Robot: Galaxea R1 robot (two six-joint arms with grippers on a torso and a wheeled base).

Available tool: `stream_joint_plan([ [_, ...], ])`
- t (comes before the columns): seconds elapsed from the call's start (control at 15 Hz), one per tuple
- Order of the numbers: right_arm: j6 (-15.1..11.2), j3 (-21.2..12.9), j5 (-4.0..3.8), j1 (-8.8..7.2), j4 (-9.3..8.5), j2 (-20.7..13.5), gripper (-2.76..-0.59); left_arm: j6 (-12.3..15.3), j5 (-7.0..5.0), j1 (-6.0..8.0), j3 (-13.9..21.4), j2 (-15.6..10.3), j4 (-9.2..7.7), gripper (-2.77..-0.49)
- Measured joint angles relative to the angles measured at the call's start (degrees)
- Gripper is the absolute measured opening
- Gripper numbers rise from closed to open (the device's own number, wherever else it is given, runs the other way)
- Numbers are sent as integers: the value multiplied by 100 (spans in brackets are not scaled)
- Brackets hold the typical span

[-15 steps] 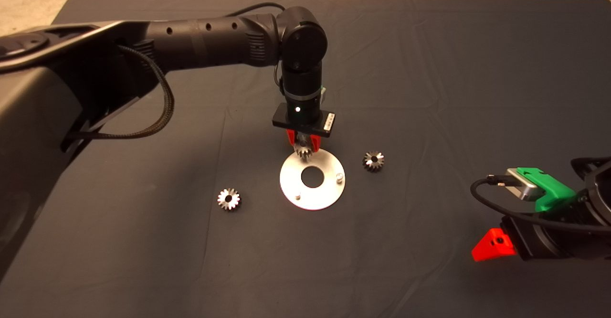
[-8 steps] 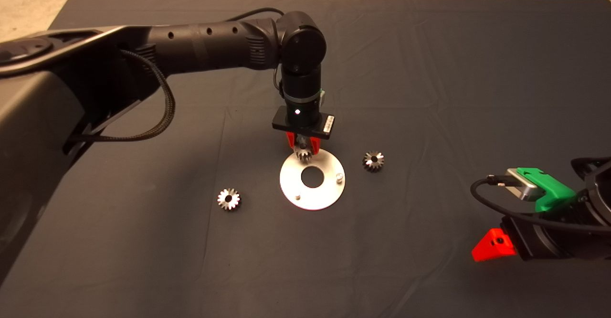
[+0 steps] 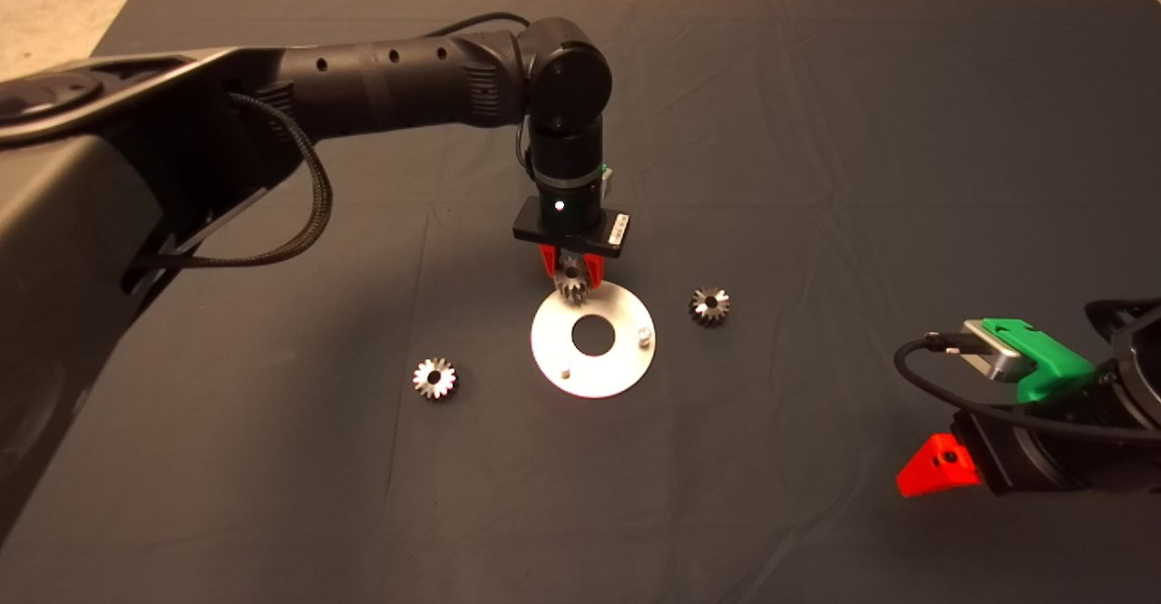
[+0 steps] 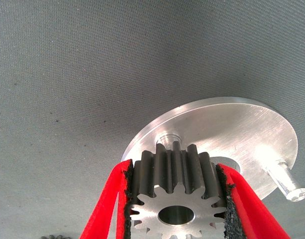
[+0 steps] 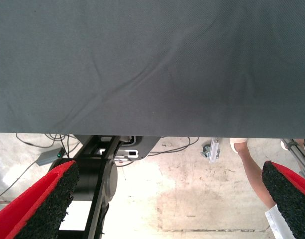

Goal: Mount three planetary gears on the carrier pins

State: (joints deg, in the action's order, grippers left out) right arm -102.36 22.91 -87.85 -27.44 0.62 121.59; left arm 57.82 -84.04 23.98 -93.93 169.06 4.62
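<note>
above the far edge of the plate (image 3: 594, 341), the left gripper (image 3: 571, 276) is clamped on one gear (image 4: 174, 196), bore facing down, the nearest pin (image 4: 167, 139) just beyond it; the right gripper (image 3: 939, 468) waits open.

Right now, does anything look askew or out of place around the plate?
Nothing stands out. The left gripper holds one gear over the plate near a pin; two gears lie flat on the mat.
</note>
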Motion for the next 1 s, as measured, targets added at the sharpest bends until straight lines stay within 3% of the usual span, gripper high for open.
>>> stream_joint_plan([
  [0.67,0,0,2,0,0,0,-61,136,0,9,115,-1,22,-231],
  [1.0,0,0,2,0,0,0,-61,235,2,168,236,-1,-45,-221],
])
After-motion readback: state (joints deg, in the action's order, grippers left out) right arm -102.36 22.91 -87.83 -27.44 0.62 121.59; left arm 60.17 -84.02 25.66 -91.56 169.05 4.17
